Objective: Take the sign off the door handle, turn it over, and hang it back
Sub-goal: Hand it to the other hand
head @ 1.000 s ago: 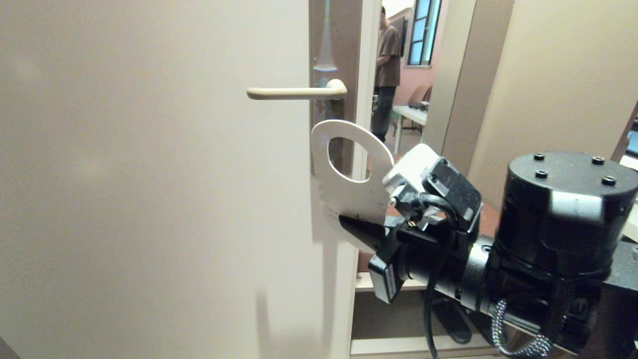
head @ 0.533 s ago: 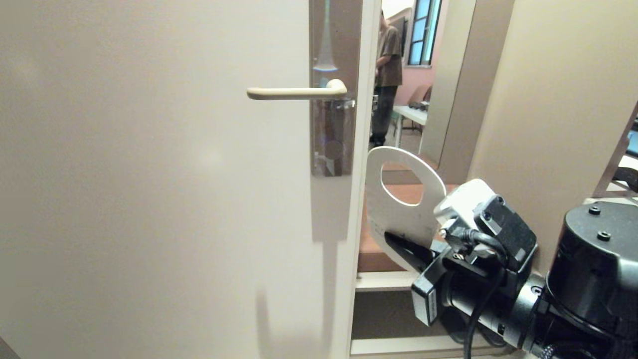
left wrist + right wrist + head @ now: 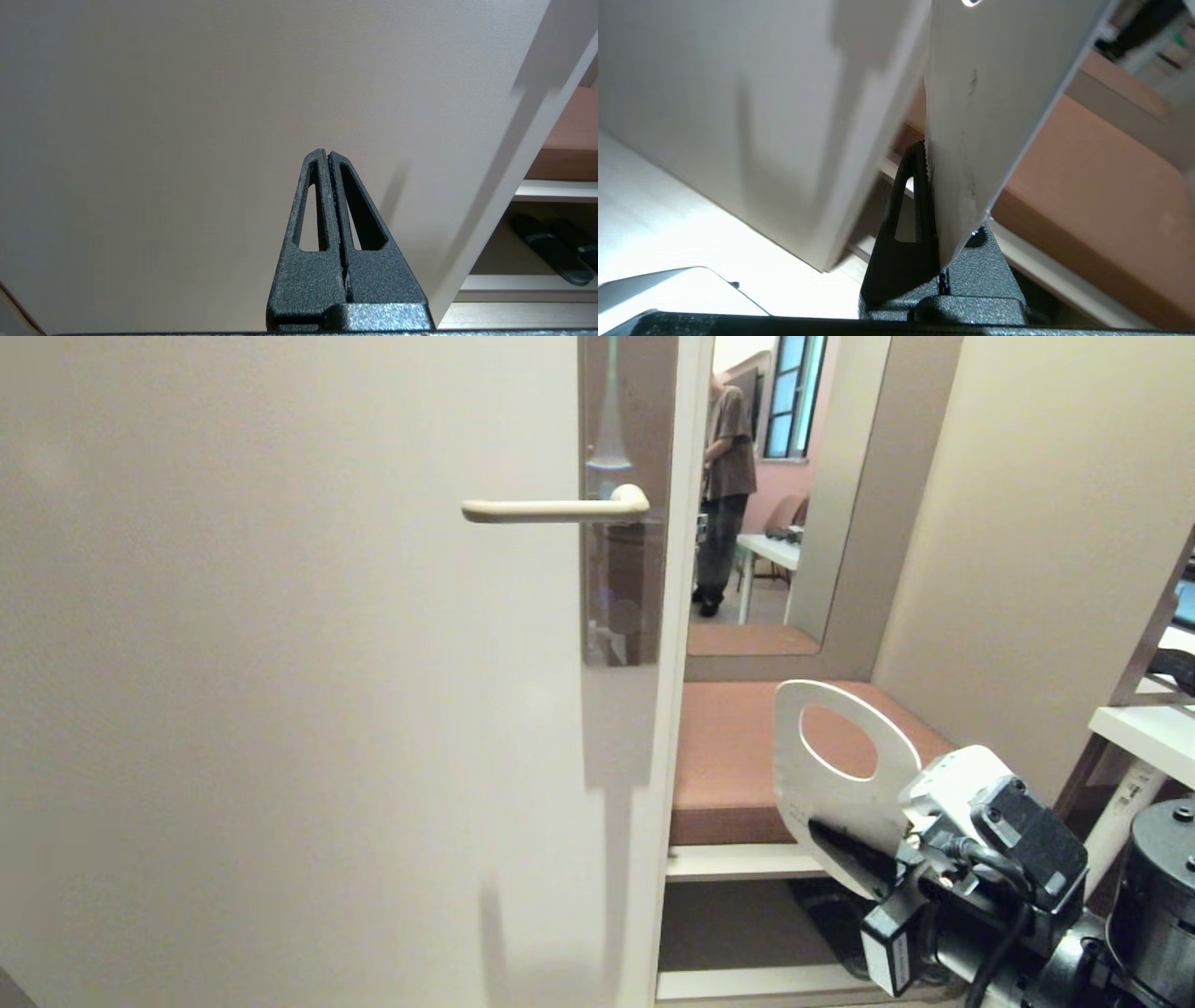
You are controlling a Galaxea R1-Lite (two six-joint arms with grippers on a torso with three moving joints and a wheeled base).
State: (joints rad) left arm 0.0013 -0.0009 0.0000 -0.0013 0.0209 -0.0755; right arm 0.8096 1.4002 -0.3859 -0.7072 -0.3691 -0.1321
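1. Ahead of us the door (image 3: 280,709) fills most of the head view, standing well to the left of our right gripper (image 3: 845,854), its free edge a little way off from the jaws.
2. Beside that edge, the opening shows a brown padded bench (image 3: 724,756) with a white shelf (image 3: 738,863) under it; dark slippers (image 3: 551,247) lie in the compartment below, and all of this lies behind our right jaws.
3. Our right gripper sits low and right of the door edge, jaws clamped on the lower end of the sign (image 3: 840,784).
4. Rising from those jaws, the sign shows its white face, round hole uppermost, in open air and touching nothing else.
5. Up and to the left, well apart from the jaws, the door handle (image 3: 555,509) stands bare on its plate (image 3: 621,588).
6. Our left gripper (image 3: 329,156) is parked facing the door, jaws pressed together on nothing.
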